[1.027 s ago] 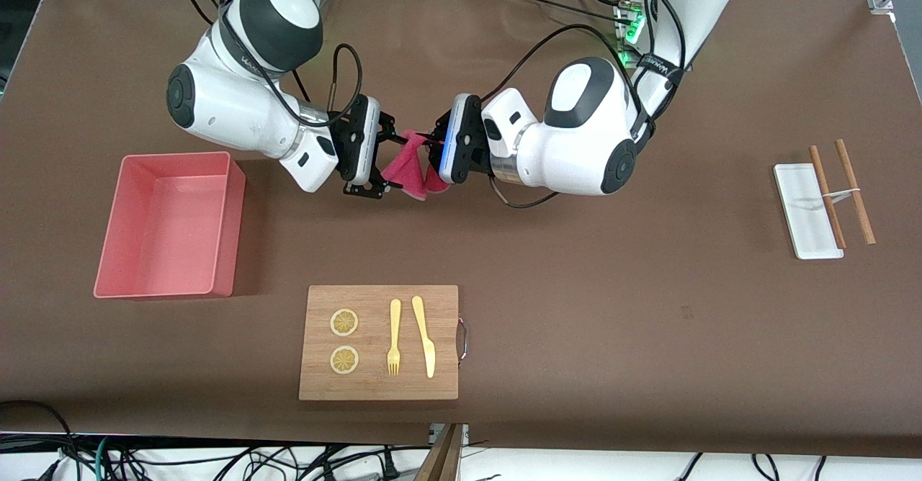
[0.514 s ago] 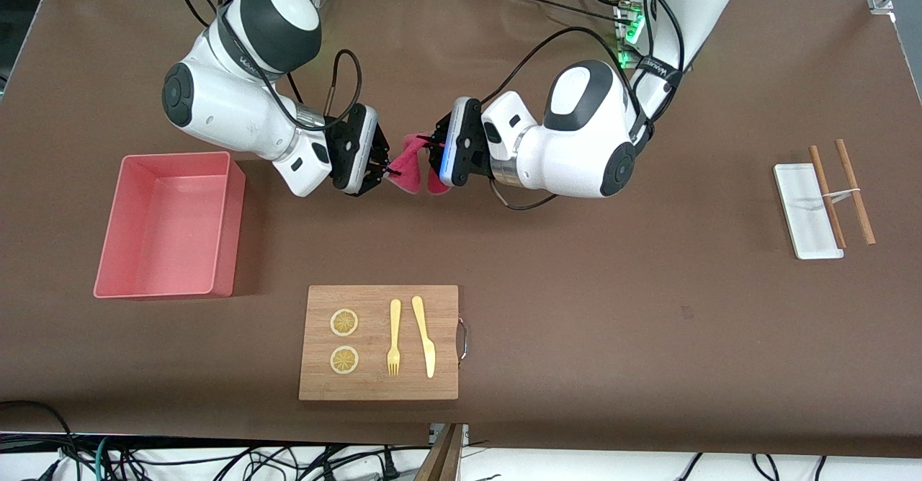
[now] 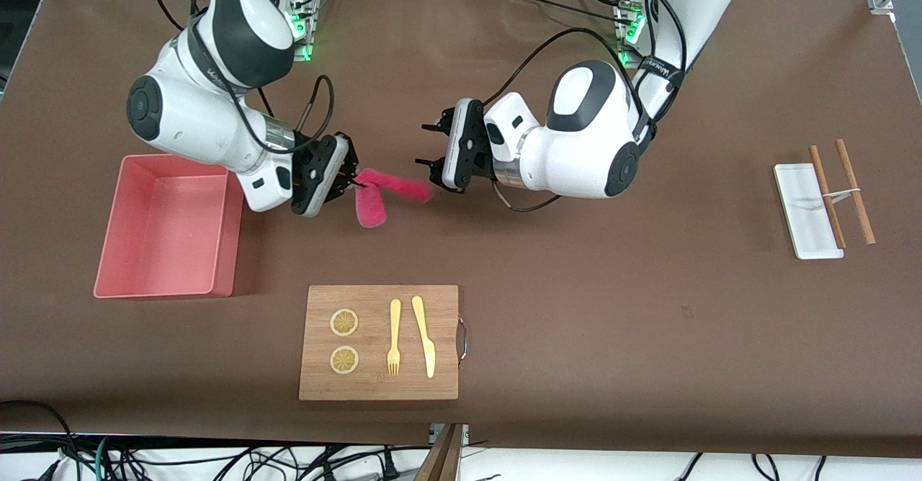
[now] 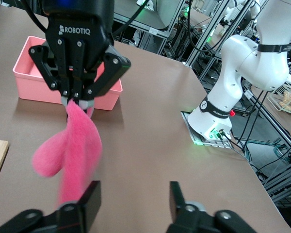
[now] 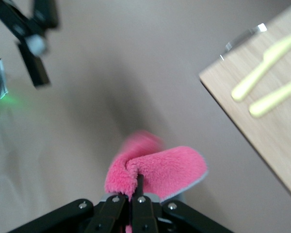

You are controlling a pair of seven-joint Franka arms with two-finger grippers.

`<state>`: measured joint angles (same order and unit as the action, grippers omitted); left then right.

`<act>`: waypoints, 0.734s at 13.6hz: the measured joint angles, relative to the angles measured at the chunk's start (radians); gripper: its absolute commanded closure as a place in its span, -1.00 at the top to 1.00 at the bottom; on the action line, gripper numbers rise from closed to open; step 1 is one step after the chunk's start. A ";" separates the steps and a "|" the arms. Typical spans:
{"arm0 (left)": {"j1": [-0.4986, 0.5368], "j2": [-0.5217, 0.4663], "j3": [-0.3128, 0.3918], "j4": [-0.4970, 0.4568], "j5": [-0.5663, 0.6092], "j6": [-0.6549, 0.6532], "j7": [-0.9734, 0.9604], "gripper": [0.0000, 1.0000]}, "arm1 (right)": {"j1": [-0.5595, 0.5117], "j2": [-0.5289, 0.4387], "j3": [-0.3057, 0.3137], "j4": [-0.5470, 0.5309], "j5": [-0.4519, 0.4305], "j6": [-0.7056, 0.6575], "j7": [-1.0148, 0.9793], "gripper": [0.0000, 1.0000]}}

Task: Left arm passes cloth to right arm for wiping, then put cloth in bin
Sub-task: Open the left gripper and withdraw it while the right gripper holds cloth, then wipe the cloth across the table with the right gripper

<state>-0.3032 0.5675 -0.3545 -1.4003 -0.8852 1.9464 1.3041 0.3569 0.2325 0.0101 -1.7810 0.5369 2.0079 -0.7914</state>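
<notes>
Cloth (image 3: 374, 196), fuzzy magenta with a grey edge, dangles folded at centre-left of my front view, over bare table beside the bin (image 3: 167, 225). My right gripper (image 3: 353, 182) pinches it; my left gripper (image 3: 431, 146) hangs spread, holding nothing.

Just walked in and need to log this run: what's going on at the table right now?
A cloth handover between two arms. The right gripper is shut on the magenta cloth, which dangles above the bare table beside the pink bin. The left gripper is open and holds nothing; its fingers are apart from the cloth. No wiping has begun, and the bin has nothing in it. The wooden board with fork, knife and lemon slices sits nearer the front camera, untouched.
</notes>
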 measured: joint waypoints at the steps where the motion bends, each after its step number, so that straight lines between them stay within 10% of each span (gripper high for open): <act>1: 0.013 -0.004 0.004 0.002 0.003 -0.031 0.000 1.00 | -0.002 -0.001 -0.017 0.000 -0.026 -0.014 0.037 -1.00; 10: 0.332 -0.022 0.023 0.009 0.469 -0.384 -0.001 1.00 | -0.089 0.025 -0.050 -0.086 -0.368 -0.037 0.622 -1.00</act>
<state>0.0286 0.5452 -0.3317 -1.3912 -0.4165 1.5622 1.3030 0.2679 0.2572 -0.0395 -1.8667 0.1691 1.9713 -0.1690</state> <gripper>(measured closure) 0.000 0.978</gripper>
